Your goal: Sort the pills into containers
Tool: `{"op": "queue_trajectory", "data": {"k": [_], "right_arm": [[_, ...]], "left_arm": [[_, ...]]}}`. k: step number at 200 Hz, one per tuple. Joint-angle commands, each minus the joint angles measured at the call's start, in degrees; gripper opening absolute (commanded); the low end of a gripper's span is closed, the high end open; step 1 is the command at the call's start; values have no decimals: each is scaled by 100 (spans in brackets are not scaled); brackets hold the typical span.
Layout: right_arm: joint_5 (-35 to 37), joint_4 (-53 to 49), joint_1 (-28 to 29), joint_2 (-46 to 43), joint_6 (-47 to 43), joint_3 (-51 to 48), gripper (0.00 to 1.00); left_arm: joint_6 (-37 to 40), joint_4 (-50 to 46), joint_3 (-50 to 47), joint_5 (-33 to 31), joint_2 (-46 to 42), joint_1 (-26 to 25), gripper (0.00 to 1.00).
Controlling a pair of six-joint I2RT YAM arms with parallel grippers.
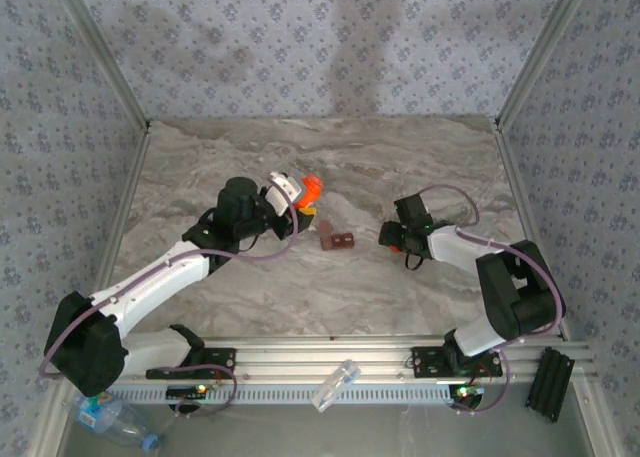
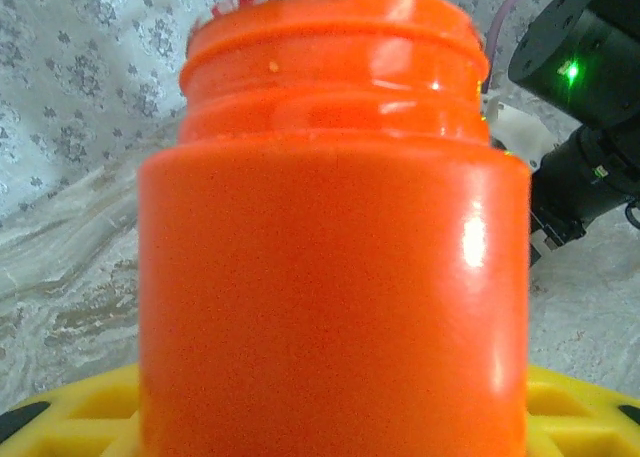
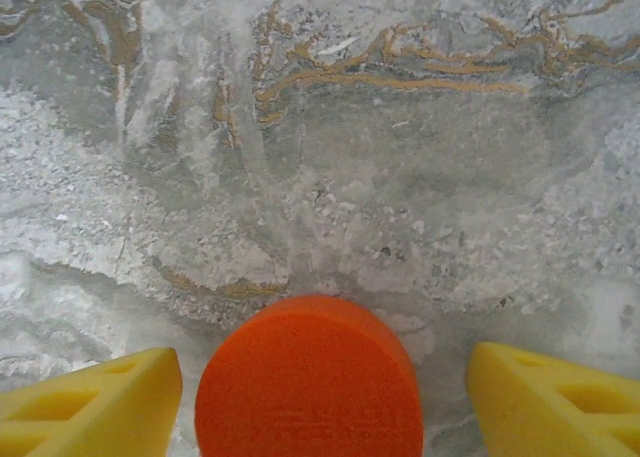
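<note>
An orange-red pill bottle point(image 2: 335, 277) with a bare threaded neck and no cap looms large in the left wrist view. My left gripper point(image 1: 292, 191) is shut on this pill bottle point(image 1: 312, 187), lifted left of the table's middle; its yellow fingers point(image 2: 70, 417) peek out beneath it. Under my right gripper point(image 3: 320, 402) an orange round flat-topped piece point(image 3: 308, 377) stands on the marble, a cap or a bottle seen end on. The yellow fingers point(image 3: 90, 397) stand either side of it with gaps, open. From above, the right gripper point(image 1: 392, 235) is right of centre.
Small brown pieces point(image 1: 335, 240) lie between the two grippers. A clear water bottle point(image 1: 110, 417) lies outside the front rail at the left, a clear plastic item point(image 1: 335, 385) on the rail, a black block point(image 1: 550, 382) at the right. Patterned walls enclose the marble table point(image 1: 330, 297).
</note>
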Motion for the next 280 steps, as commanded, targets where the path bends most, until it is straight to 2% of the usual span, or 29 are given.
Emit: {"op": "queue_trajectory", "data": {"k": [1, 51, 83, 99, 121, 133, 208, 251, 263, 280], "right_arm": [[-118, -500, -22, -311, 11, 127, 78], [-275, -957, 91, -1139, 51, 357, 80], [-266, -1009, 253, -1375, 12, 455, 79], [-512, -1024, 245, -1356, 56, 556, 80], [-709, -1216, 321, -1223, -41, 821, 89], [-615, -1341, 426, -1176, -46, 930, 100], [-1172, -900, 678, -709, 156, 990, 100], [-1459, -487, 736, -307, 277, 980, 87], [-1536, -382, 753, -204, 296, 993, 81], [-1627, -271, 765, -28, 304, 1046, 79]], "left_arm": [[-141, -212, 210, -33, -125, -52, 0], [-44, -598, 316, 11, -189, -56, 0], [-58, -707, 272, 86, -200, -61, 0], [-99, -745, 197, 78, -238, -58, 0], [-125, -774, 58, 83, -305, -65, 0], [-112, -780, -40, 88, -335, -63, 0], [-363, -841, -348, 278, 25, -73, 0], [-703, -791, -412, 300, 361, -88, 0], [-752, -847, -413, 257, 423, -108, 0], [-782, -920, -444, 157, 488, -120, 0]]}}
